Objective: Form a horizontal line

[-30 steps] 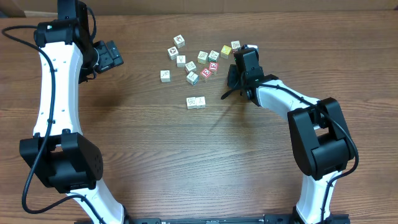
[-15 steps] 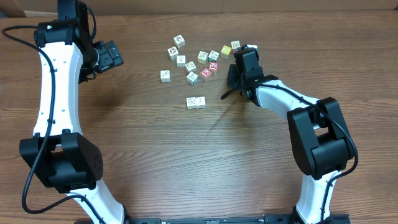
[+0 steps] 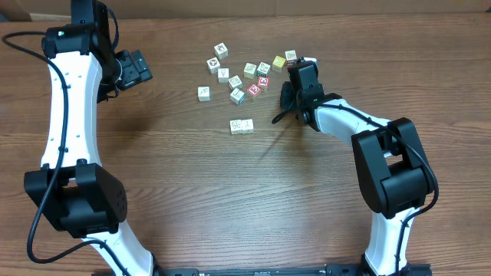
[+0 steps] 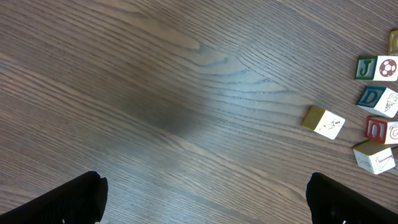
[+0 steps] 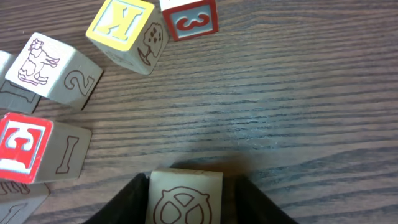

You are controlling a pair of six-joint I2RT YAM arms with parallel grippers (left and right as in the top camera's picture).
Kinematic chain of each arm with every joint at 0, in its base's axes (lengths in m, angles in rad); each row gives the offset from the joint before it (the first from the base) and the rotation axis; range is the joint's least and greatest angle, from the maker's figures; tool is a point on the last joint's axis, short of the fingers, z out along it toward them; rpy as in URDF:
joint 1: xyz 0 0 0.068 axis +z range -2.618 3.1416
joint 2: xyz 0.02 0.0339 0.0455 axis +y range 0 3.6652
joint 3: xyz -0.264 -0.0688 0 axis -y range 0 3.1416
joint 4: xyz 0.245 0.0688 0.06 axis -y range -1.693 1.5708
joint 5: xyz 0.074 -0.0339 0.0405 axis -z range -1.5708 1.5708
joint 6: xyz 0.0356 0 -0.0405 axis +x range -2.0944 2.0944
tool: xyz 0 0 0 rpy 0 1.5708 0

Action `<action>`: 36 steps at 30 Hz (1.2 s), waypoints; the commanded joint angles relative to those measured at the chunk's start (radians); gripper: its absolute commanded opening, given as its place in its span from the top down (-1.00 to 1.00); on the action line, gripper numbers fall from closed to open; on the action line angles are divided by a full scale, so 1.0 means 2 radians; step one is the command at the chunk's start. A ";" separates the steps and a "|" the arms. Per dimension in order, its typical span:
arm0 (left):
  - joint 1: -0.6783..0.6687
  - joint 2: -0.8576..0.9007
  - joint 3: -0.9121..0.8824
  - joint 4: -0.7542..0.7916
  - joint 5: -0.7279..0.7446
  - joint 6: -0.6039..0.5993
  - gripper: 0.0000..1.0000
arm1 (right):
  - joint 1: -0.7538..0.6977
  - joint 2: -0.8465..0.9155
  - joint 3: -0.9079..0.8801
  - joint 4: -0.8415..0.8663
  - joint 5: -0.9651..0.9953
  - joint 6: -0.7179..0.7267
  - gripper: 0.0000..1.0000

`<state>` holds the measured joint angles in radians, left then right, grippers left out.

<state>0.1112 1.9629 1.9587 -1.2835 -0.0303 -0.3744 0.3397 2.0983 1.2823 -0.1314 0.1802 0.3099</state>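
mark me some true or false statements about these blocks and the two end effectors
1. The horizontal line is made of two touching cubes. True.
2. The left end effector grips a cube. False: it is open and empty.
3. A pale cube sits between the fingers of the right end effector. True.
4. The yellow K cube is part of the line. False: it lies loose among the scattered cubes.
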 commanded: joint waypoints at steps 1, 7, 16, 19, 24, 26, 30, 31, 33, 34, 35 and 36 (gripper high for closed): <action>-0.006 -0.002 0.003 0.001 0.002 -0.003 -0.99 | -0.005 0.003 -0.004 0.004 0.002 -0.002 0.22; -0.006 -0.002 0.003 0.001 0.002 -0.004 -1.00 | -0.005 -0.019 -0.002 0.003 0.001 -0.002 0.38; -0.006 -0.002 0.003 0.001 0.002 -0.004 -1.00 | -0.005 -0.072 -0.002 -0.030 0.001 -0.002 0.47; -0.006 -0.002 0.003 0.001 0.002 -0.004 -0.99 | -0.005 -0.100 -0.002 -0.060 0.001 -0.002 0.46; -0.006 -0.002 0.003 0.001 0.002 -0.004 -0.99 | -0.005 -0.156 -0.002 -0.133 -0.001 -0.002 0.46; -0.006 -0.002 0.003 0.001 0.002 -0.004 -1.00 | -0.005 -0.174 -0.002 -0.170 -0.001 -0.002 0.47; -0.006 -0.002 0.003 0.001 0.002 -0.004 -1.00 | -0.004 -0.189 -0.002 -0.234 -0.037 -0.002 0.47; -0.006 -0.002 0.003 0.001 0.002 -0.004 -1.00 | -0.004 -0.189 -0.003 -0.246 -0.051 -0.002 0.47; -0.006 -0.002 0.003 0.001 0.002 -0.004 -1.00 | -0.005 -0.187 -0.004 -0.266 -0.079 0.004 0.46; -0.006 -0.002 0.003 0.001 0.002 -0.004 -0.99 | -0.004 -0.185 -0.004 -0.274 -0.092 0.009 0.46; -0.006 -0.002 0.003 0.001 0.002 -0.004 -1.00 | -0.004 -0.184 -0.004 -0.281 -0.105 0.016 0.45; -0.006 -0.002 0.003 0.001 0.002 -0.004 -0.99 | -0.003 -0.182 -0.005 -0.286 -0.119 0.020 0.45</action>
<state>0.1112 1.9629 1.9587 -1.2835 -0.0303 -0.3744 0.3344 1.7325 1.2816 -0.6937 0.0490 0.3218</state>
